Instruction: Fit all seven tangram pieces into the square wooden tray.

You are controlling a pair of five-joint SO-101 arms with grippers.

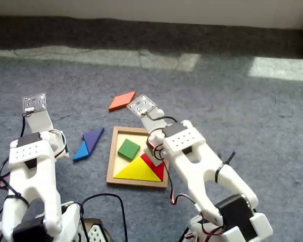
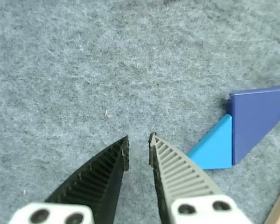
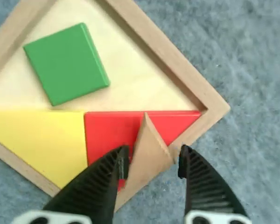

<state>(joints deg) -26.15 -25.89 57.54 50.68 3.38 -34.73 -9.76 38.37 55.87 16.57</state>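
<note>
Left of the tray (image 1: 111,156) in the high view lie a blue piece (image 1: 81,151) and a purple piece (image 1: 93,138), with an orange piece (image 1: 122,101) beyond its far edge. In the left wrist view, the left tool (image 2: 138,140) hangs barely parted, empty. In the right wrist view, at the tray's corner, the right tool (image 3: 154,151) is spread around a tan triangle (image 3: 151,156) propped on the red piece (image 3: 112,130). The triangle looks light, stiff and probably slick, so pinch its straight edges.

— What kind of place is this?
— An indoor room, more like a home or small office than a workshop. A grey-blue short-pile carpet (image 1: 242,116) covers the whole surface and runs back to a pale wall base (image 1: 141,10).
— Anything else that shows it?
— Bright patches of sunlight (image 1: 275,68) lie across the carpet. Two white plastic robot arms (image 1: 202,161) with loose black cables (image 1: 107,194) stand directly on it.
</note>
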